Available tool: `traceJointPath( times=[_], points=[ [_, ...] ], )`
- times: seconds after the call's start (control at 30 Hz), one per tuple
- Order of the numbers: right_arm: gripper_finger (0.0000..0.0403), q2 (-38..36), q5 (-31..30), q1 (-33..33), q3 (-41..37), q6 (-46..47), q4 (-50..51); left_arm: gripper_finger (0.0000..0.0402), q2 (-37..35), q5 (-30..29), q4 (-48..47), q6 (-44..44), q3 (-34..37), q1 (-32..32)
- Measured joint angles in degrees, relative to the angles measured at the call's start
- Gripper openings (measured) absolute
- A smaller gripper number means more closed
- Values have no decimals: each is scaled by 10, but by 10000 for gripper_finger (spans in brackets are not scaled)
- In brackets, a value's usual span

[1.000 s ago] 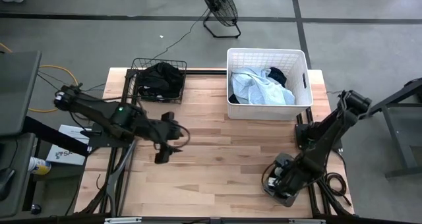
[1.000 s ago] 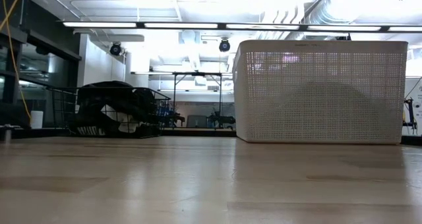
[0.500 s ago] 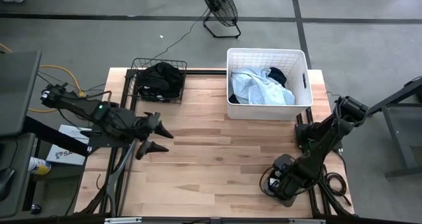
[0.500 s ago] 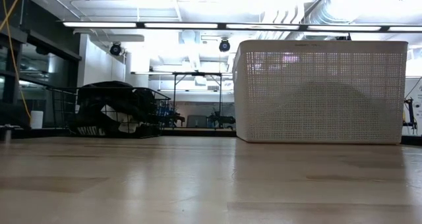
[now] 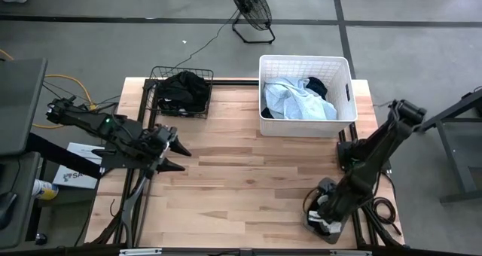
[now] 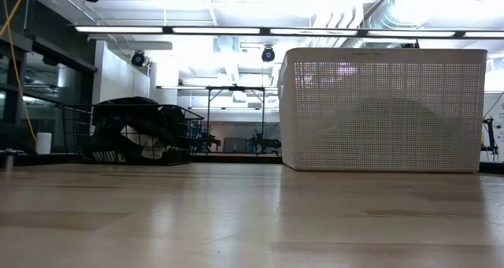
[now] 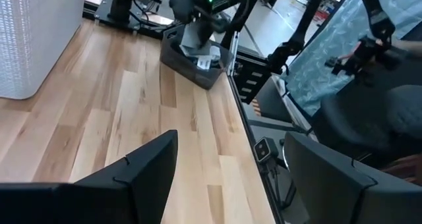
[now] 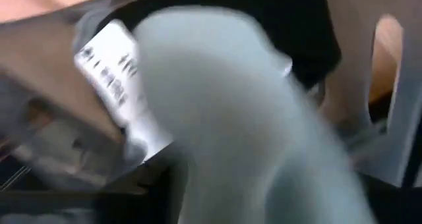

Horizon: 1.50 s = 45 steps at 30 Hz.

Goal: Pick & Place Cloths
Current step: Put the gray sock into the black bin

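Observation:
Pale blue and black cloths [image 5: 297, 98] lie heaped in the white laundry basket [image 5: 343, 64] at the table's far right. Black cloths [image 5: 183, 90] fill the black wire basket [image 5: 154, 98] at the far left. My left gripper [image 5: 172, 152] hangs open and empty over the table's left part, near side of the wire basket. My right gripper [image 5: 324, 217] reaches down into a grey bin [image 7: 198, 69] at the near right corner. In the right wrist view a pale cloth [image 8: 250, 118] with a white label [image 8: 109, 66] fills the picture, blurred.
Bare wooden table top [image 5: 248, 181] stretches between the two arms. The white basket's wall [image 6: 382, 110] and the wire basket [image 6: 134, 134] stand along the far edge. A floor fan [image 5: 248, 7] stands beyond the table. A monitor [image 5: 19, 105] is off the left edge.
My left gripper has drawn back toward the table's left edge and turned, staying open and empty.

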<state>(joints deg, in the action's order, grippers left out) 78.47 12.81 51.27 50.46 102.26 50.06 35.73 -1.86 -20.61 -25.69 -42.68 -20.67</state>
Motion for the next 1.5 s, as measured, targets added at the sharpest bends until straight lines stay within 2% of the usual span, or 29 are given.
traceJointPath(
  times=[0.17, 0.4, 0.53, 0.67, 0.8, 0.9, 1.03, 1.33, 1.5],
  points=[
    [235, -72, 12, 0, 0, 15, 26, 273, 5, -1, -1, 2, 0, 0],
    [236, -143, 20, 0, 1, 17, 26, 273, 5, -1, -1, 3, 0, 0],
    [236, -169, 25, 0, 1, 56, 24, 273, 5, -1, -1, -1, 0, 0],
    [236, -175, -37, 0, 1, 81, 24, 273, 5, -1, -1, -1, 0, 0],
    [231, -153, -150, -1, 2, 105, 24, 273, 5, -1, -1, -1, 0, 0],
    [219, -122, -170, -1, 2, 120, 33, 273, 5, -1, -1, -1, 0, 0],
    [195, -67, -147, 0, 2, 159, 39, 273, 5, 0, -1, -1, 0, 0],
    [151, 32, 41, 0, 2, 212, 27, 273, 5, 0, -6, -1, 0, 0],
    [140, 71, 33, 0, 2, 211, 24, 273, 5, 0, -6, 1, 0, 0]
  ],
)
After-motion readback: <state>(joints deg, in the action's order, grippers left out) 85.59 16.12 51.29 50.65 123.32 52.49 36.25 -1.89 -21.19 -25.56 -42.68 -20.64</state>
